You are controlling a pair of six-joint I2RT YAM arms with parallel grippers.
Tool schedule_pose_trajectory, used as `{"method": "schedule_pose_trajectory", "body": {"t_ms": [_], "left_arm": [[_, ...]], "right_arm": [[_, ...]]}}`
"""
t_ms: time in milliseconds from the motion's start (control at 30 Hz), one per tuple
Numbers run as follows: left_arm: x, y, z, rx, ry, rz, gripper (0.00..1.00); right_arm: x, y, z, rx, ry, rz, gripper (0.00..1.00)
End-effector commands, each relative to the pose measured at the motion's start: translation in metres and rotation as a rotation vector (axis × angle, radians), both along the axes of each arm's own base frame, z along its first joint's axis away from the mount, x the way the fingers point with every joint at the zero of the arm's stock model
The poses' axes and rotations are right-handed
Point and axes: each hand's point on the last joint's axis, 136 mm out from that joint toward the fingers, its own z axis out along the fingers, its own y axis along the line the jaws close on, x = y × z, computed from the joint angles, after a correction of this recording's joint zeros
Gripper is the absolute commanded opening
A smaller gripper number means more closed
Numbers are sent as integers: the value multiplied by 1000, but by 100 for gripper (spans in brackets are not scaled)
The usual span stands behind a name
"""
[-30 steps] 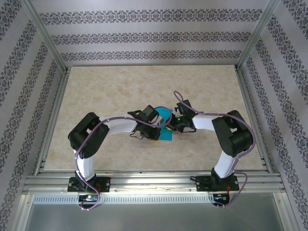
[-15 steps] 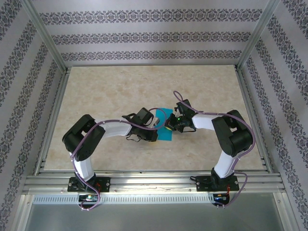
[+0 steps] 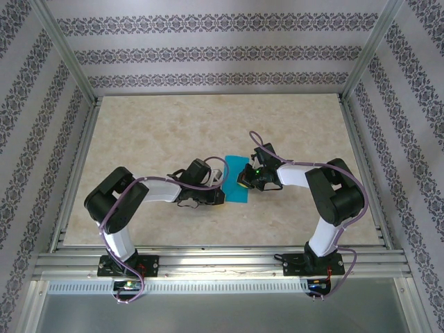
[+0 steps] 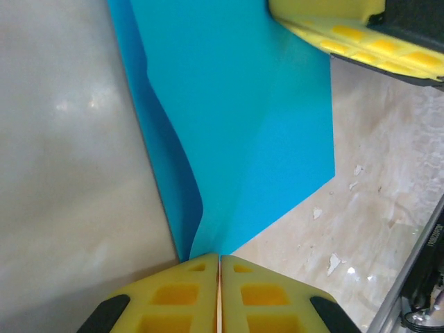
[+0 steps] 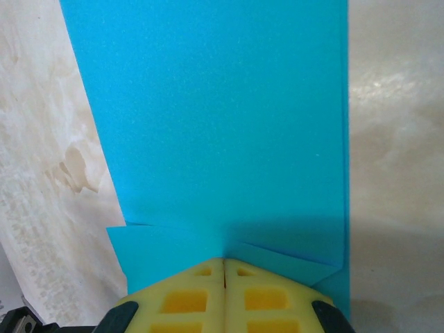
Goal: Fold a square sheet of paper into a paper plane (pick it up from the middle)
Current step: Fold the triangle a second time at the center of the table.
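Observation:
The square sheet of paper [image 3: 235, 182], teal-blue and partly folded, lies mid-table between both grippers. My left gripper [image 3: 220, 187] sits at its left side. In the left wrist view the jaws [image 4: 219, 258] are shut, with a corner of the sheet [image 4: 243, 125] running up into them and one flap lifted off the table. My right gripper [image 3: 245, 179] is shut too. Its tips [image 5: 223, 262] rest on top of the sheet [image 5: 222, 125], where small folded flaps meet. One of its yellow fingers [image 4: 326, 17] shows over the sheet's far edge.
The beige marbled table [image 3: 159, 132] is bounded by aluminium rails, one along the near edge [image 3: 222, 258], with upright posts at the back corners and patterned walls around. Purple cables loop along both arms.
My left arm has drawn back to the left, uncovering more of the sheet. The right arm has stayed put on the paper.

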Motion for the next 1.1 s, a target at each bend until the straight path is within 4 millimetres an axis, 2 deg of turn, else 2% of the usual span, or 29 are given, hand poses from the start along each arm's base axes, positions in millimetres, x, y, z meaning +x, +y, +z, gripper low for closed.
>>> {"method": "schedule_pose_trajectory", "body": {"t_ms": [0,167,300,500,567,667,833,1067], "left_arm": [[2,-5,18,-61,10,25,12],[17,-16,48,-122,-57,43,13],[30,-23,49,-127,-69,64,12],[44,-27,35,-100,-62,94,9],[43,-27,27,-88,-46,90,9],[37,-22,10,-57,-12,89,8],[18,10,-27,92,29,116,5],[-3,27,-49,139,85,137,3]], "right_arm": [[-30,-27,-38,-158,127,-12,0],[-28,-27,-33,-159,116,-15,0],[-27,-26,-31,-155,112,-19,0],[-27,-25,-31,-153,114,-18,0],[-27,-26,-31,-154,114,-18,0],[-27,-25,-31,-152,116,-16,0],[-27,-26,-29,-150,109,-16,0],[-19,-18,-17,-115,76,-2,0]]}}
